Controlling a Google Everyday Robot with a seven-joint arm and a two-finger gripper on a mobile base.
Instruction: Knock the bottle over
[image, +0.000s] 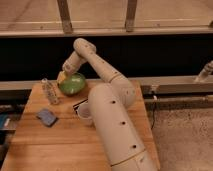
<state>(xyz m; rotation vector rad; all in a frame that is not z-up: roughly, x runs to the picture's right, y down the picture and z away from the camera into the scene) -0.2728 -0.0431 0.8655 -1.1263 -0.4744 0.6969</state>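
Observation:
The bottle (49, 92) is small, clear and ribbed and stands upright near the left end of the wooden table (60, 145). My gripper (61, 76) with yellowish fingers hangs over the left rim of a green bowl (72, 84), just right of the bottle's top and a little above it. It holds nothing that I can see. The long white arm (107, 85) reaches from the foreground over the table to it.
A translucent white cup (84, 113) stands partly behind my arm, with a dark striped packet (79, 105) next to it. A blue sponge (47, 117) lies at the front left. A rail and dark wall run behind the table.

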